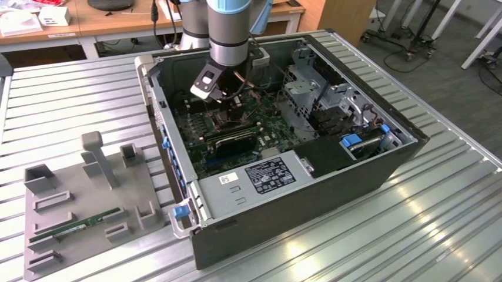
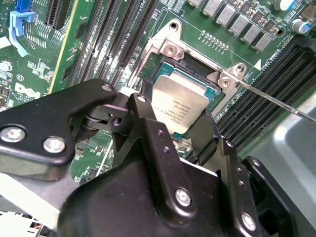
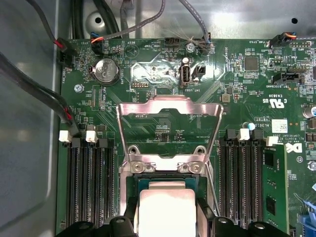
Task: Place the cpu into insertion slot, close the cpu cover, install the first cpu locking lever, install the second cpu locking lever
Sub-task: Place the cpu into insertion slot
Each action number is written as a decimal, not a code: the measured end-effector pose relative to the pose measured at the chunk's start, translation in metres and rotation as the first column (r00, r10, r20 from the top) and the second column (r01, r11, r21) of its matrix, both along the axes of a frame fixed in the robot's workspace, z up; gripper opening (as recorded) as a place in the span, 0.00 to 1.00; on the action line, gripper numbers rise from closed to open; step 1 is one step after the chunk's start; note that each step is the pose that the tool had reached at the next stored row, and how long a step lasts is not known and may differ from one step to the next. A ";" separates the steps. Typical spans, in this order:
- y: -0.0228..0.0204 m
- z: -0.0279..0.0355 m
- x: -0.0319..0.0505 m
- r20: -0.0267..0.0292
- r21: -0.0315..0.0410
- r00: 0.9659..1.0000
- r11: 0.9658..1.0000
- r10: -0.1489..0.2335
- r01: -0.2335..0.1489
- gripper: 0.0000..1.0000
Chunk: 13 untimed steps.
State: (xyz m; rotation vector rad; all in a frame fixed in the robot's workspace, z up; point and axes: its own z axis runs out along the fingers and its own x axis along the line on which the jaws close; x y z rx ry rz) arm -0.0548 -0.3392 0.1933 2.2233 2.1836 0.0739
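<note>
The gripper (image 2: 174,121) has its black fingers (image 2: 148,123) drawn in narrow on two opposite edges of the cpu (image 2: 180,101), holding it flat over the socket (image 2: 195,63). Whether it is fully seated is hard to tell. Just beyond, the cpu cover (image 3: 168,105) stands swung open, and a locking lever (image 2: 276,101) juts free. In the exterior view the arm (image 1: 227,29) enters the computer case (image 1: 330,176) at its eleven o'clock. A grey tray (image 1: 86,247) with a memory stick (image 1: 74,226) lies at the case's eight o'clock.
</note>
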 end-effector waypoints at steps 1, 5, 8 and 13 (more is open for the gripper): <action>0.0003 0.0000 0.0000 0.000 0.000 1.000 1.000 0.000 0.000 0.55; 0.0007 -0.0002 0.0000 0.000 0.000 1.000 1.000 0.000 0.000 0.55; 0.0008 -0.0009 -0.0001 0.000 0.000 1.000 1.000 0.000 0.000 0.55; 0.0007 -0.0024 -0.0001 0.000 0.000 1.000 1.000 0.000 0.000 0.55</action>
